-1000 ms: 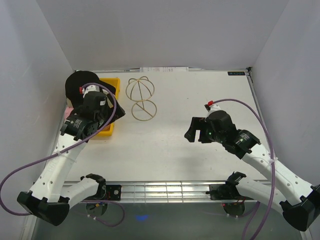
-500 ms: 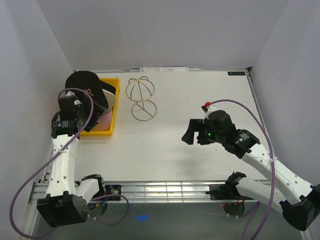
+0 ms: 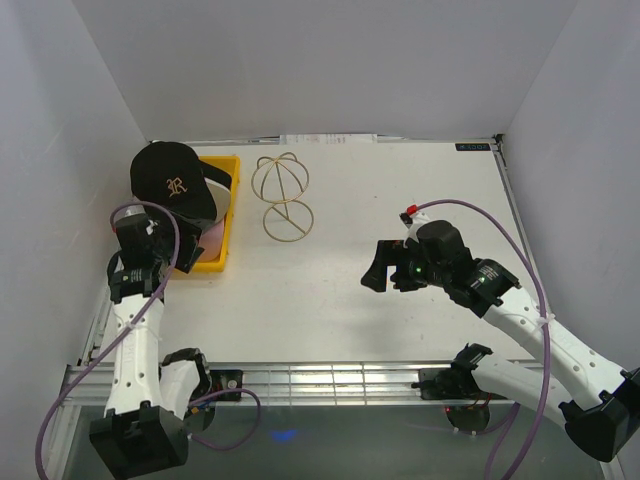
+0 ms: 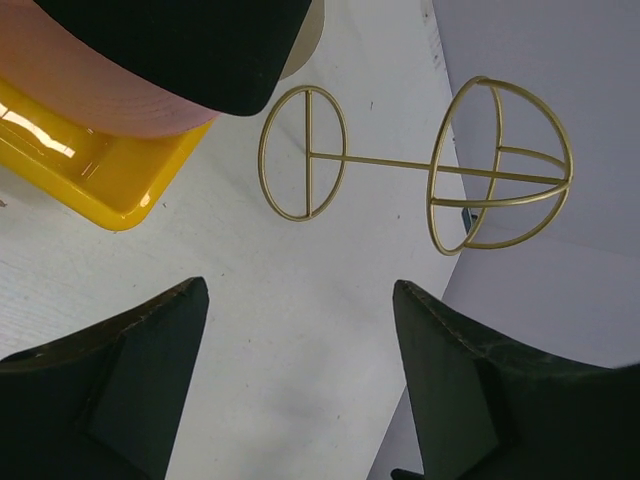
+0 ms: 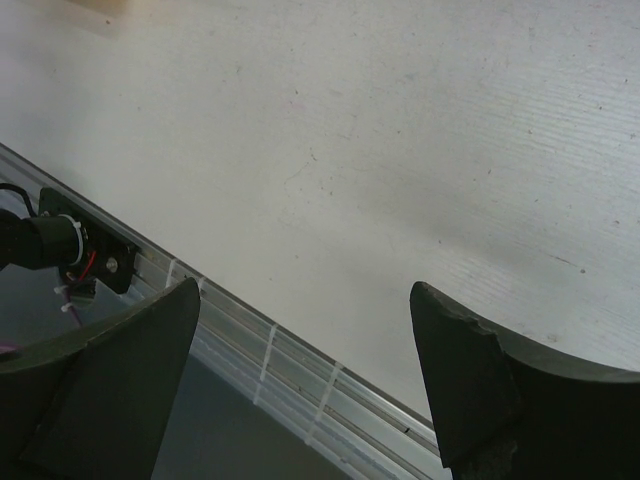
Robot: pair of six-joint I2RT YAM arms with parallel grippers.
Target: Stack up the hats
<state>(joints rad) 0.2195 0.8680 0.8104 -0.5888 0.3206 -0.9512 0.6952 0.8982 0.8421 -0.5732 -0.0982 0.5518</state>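
Note:
A black cap with a tan "R" (image 3: pixel 172 182) sits on top of a stack of hats in the yellow tray (image 3: pixel 212 264) at the far left. A pink cap (image 3: pixel 211 240) and a pale brim (image 3: pixel 233 203) show beneath it. In the left wrist view the black brim (image 4: pixel 190 50) lies over the pink cap (image 4: pixel 90 95). My left gripper (image 3: pixel 178 255) is open and empty just in front of the tray, its jaws wide apart (image 4: pixel 300 290). My right gripper (image 3: pixel 376 270) is open and empty over the bare table at centre right (image 5: pixel 305 290).
A gold wire dome stand (image 3: pixel 281 195) stands right of the tray, also in the left wrist view (image 4: pixel 420 170). The table's front rail (image 5: pixel 260 350) lies below the right gripper. White walls close in the left, back and right sides.
My left arm has drawn back to the left off the tray, leaving the black "R" cap uncovered on the stack. My right gripper has drifted slightly left.

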